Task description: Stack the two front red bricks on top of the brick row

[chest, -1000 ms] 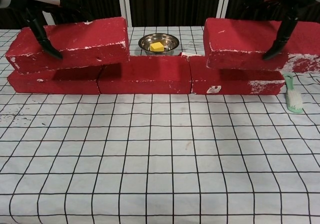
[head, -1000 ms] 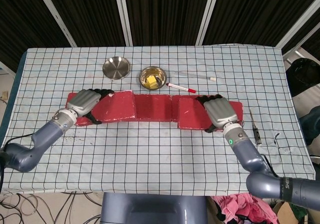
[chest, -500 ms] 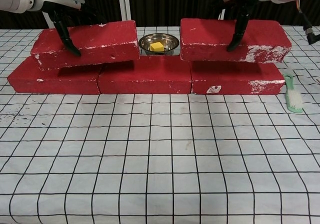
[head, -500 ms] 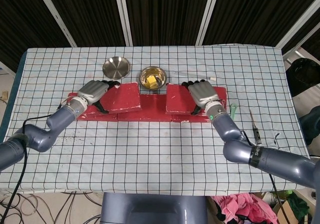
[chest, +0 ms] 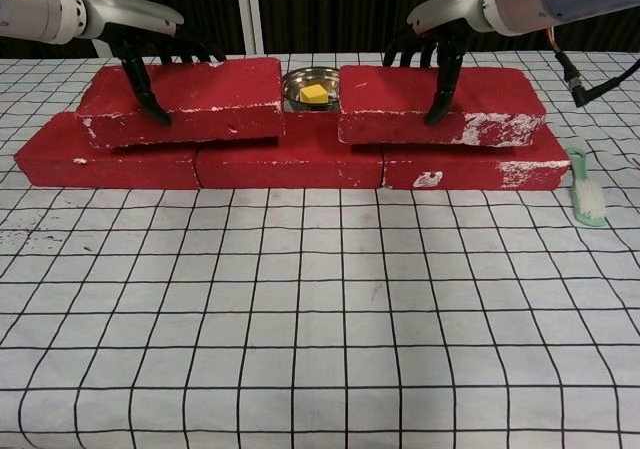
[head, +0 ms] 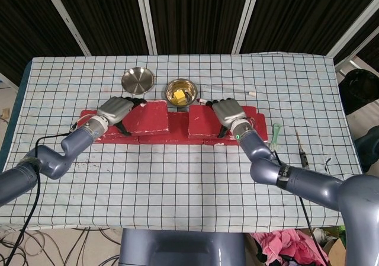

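My left hand's dark fingers (chest: 140, 79) are clamped over the front and back faces of the left rough red brick with white scuffs (chest: 190, 99), and my right hand's fingers (chest: 440, 84) grasp the right red brick (chest: 440, 104) the same way, so both hands, left hand (head: 115, 109) and right hand (head: 226, 113), are holding their loads from above. Both bricks lie long axis left to right, parallel to the row of red bricks (chest: 290, 159) on the checked-cloth desk (chest: 320, 299), and appear to rest on or just above its top, straddling the joints. I judge the stacking nearly done; what matters is that each brick sits flat and square before I let go, with a gap between the two through which the steel bowl holding a yellow block (chest: 312, 89) shows. A second steel bowl (head: 137, 79) and a green brush (chest: 588, 194) lie well apart.
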Available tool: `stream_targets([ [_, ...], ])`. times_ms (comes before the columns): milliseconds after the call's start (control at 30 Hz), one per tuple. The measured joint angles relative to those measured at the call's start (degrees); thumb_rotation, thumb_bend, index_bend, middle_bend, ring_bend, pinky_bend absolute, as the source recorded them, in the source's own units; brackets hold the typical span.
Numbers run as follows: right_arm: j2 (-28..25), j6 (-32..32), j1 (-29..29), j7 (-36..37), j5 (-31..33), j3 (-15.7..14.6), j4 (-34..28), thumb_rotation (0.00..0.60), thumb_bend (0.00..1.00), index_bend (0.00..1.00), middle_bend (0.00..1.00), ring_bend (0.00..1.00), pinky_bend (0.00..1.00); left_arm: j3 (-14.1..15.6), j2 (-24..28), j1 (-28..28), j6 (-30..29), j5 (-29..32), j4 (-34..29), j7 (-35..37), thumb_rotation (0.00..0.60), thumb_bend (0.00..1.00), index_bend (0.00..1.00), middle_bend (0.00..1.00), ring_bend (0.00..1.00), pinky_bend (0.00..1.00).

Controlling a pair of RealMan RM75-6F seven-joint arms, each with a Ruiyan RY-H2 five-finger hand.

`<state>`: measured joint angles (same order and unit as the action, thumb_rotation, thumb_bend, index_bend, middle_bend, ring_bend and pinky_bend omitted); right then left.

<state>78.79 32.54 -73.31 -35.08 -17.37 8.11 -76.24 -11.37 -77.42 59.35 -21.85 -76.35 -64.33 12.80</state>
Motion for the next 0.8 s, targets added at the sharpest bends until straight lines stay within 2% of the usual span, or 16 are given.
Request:
stream_targets([
  [467,2.6,0.0,-1.0,3.5,-2.7,-1.3,3.0,0.600,0.05,0.19,0.24,0.20,0.18,2.6,-1.4,0.9,-2.0,-6.6,3.0,6.6,0.600,0.21,0.17,0.23,0.12,0.24],
  [800,3.4,0.3,-1.3,5.6,-3.4,-2.7,4.3,0.600,0.05,0.19,0.24,0.20,0.18,5.8,-1.5,2.2,-4.7,-11.5,3.9,12.0,0.600,0.17,0.17,0.23,0.12,0.24],
])
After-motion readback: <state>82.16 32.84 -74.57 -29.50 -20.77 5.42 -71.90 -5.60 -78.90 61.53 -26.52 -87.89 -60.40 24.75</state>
